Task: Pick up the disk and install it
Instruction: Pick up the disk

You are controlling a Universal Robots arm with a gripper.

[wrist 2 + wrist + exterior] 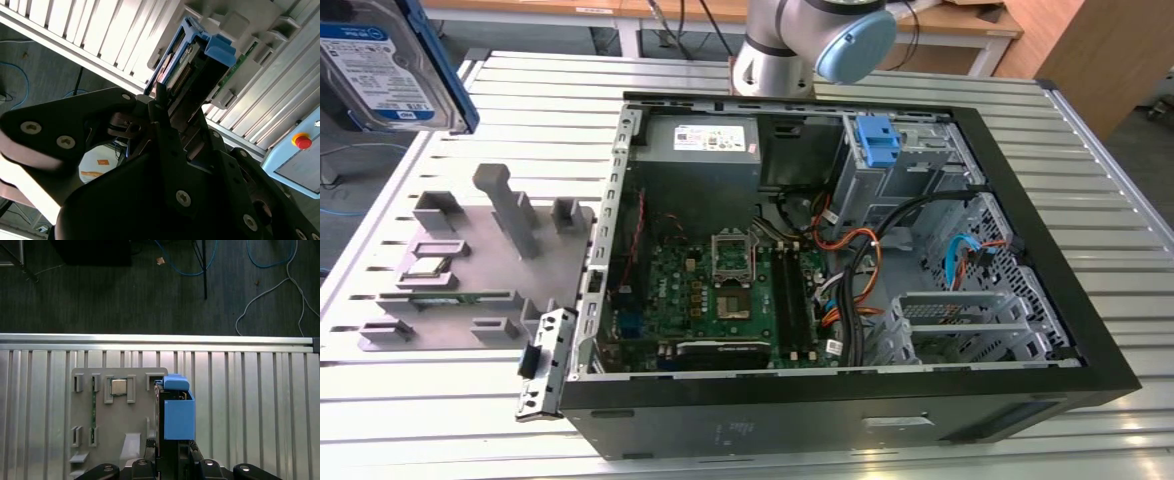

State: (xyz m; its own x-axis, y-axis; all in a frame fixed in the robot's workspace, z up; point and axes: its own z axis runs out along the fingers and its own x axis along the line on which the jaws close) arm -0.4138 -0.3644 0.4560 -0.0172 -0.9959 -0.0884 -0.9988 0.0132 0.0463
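The disk (380, 60) hangs high at the exterior view's upper left, above the table's edge, its white-and-blue label facing the camera and a blue rail along its side. In both wrist views my gripper (172, 455) is shut on it. The black fingers (165, 120) clamp the drive's two flat faces, and the disk (197, 60) with its blue rail (178, 412) sticks out beyond them, seen edge-on. It is held over the grey parts fixture (115, 415).
An open computer case (1067, 300) lies on the slatted metal table (400, 400), motherboard and cables exposed. A blue bracket (878, 140) sits in the drive bay at the back. The grey fixture (467, 260) lies beside the case. The arm's base (781, 50) stands behind it.
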